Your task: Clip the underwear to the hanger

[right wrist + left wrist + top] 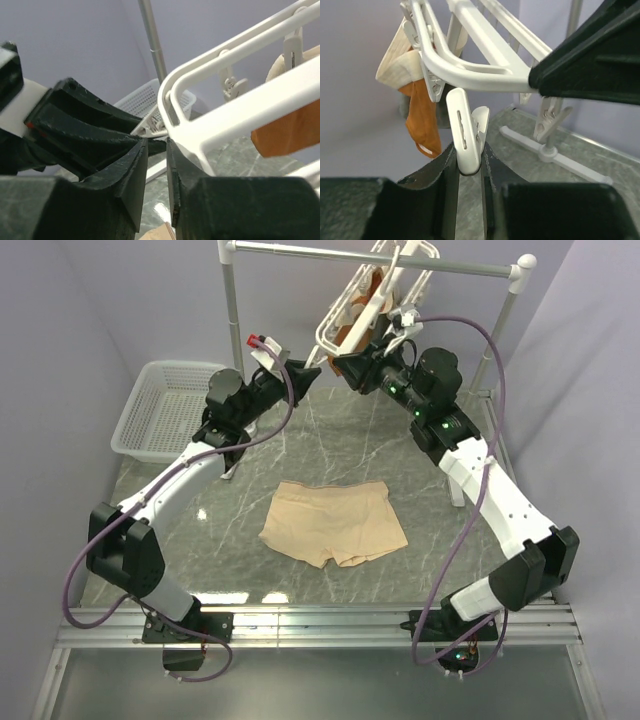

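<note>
The underwear [333,523] lies flat and spread out on the grey marbled bench [235,505], waistband toward the far side and both short legs toward the arm bases. It is roughly midway between the two arms, and neither arm touches it.

The hanger [372,295] is well beyond it, hooked on the white rail [300,252] at the back and tilted, with its near corner low. From the left wrist view, one white clip [465,131] dangles from that low end of the frame. Its lower end sits in the narrow gap of the left pincer [468,156], both black fingers pressed against its sides, so the left pincer is clenched on the clip. The right pincer [157,150] meets the frame at the same corner. Its fingers are drawn nearly together with the white bar running behind the right one, and the gap between them is empty. In the overhead view the left pincer [310,371] and right pincer [342,366] almost touch, just beneath the frame.

A rust-orange garment [422,120] and a cream ribbed one [400,55] already hang from clips farther along the frame. A white mesh basket [165,405] stands at the bench's far left corner, behind the left arm. The foot of the rail stand [555,156] rests on the bench past the clip.
</note>
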You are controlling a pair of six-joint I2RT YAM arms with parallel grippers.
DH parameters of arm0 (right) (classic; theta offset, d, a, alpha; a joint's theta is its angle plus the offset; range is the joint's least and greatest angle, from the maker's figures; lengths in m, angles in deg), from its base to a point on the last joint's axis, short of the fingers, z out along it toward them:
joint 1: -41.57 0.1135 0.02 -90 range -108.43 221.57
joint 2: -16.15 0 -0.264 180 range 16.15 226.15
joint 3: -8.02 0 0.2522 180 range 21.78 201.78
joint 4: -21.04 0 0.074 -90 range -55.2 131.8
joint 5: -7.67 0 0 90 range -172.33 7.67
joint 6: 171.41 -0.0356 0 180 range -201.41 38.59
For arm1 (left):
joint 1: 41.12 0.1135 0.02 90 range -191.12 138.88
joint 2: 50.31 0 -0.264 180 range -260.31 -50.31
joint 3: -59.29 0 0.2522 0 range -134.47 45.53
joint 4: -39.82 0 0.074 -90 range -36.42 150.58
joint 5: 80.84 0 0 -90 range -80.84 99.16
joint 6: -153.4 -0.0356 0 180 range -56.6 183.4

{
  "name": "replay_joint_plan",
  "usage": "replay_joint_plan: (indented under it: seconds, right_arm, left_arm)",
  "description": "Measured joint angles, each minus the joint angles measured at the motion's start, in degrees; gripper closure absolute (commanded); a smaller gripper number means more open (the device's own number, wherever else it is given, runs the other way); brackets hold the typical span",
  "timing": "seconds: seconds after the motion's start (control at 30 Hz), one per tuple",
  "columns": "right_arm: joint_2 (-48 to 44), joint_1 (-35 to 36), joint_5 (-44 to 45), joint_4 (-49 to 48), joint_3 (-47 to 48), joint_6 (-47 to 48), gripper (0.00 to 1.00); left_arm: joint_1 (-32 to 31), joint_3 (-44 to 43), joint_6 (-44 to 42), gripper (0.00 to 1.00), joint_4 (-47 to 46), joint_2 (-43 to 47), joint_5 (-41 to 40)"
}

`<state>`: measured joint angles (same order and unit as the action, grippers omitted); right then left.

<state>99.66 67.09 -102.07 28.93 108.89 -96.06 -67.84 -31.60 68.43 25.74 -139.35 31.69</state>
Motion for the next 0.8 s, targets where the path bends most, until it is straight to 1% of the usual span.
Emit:
replay_joint_plan:
  seconds: [0.1, 0.13, 0.17, 0.3, 0.5, 0.67, 0.73, 0.8]
  right_arm:
    - [1.3, -0.5, -0.7, -0.3, 1.9, -1.0, 0.64]
    - [1.3, -1.3, -0.8, -0.3, 2.3, -1.7, 0.6]
    - [1.3, -2.3, -1.0, -0.3, 2.5, -2.6, 0.59]
    - [0.5, -5.1, -1.1, 0.7, 3.3, -7.1, 0.56]
    - [-2.1, -5.1, -2.9, 4.9, 3.9, -14.3, 0.52]
    - [-4.0, -5.1, -4.5, 9.7, 6.6, -14.3, 0.51]
    - [-6.0, -5.0, -5.9, 10.4, 5.7, -13.2, 0.53]
    - [-8.7, -4.9, -7.6, 9.4, 2.9, -10.6, 0.53]
  left_arm:
    - [0.0, 1.6, -2.2, 1.0, 1.2, 1.1, -1.5]
    - [0.0, 2.1, -3.0, 1.0, 1.2, 1.4, -1.9]
    - [-0.1, 2.6, -4.1, 1.0, 1.3, 1.6, -2.4]
    - [-1.1, 2.9, -7.7, 1.0, 1.0, 1.9, -4.3]
    - [-2.0, 2.9, -11.5, 1.0, 0.3, 1.9, -5.7]
    - [-2.3, 2.9, -13.2, 1.0, -0.7, 1.8, -7.0]
    - [-2.4, 2.9, -13.4, 1.0, -1.2, 1.8, -7.4]
    - [-2.5, 2.9, -13.2, 1.0, -1.9, 1.8, -7.4]
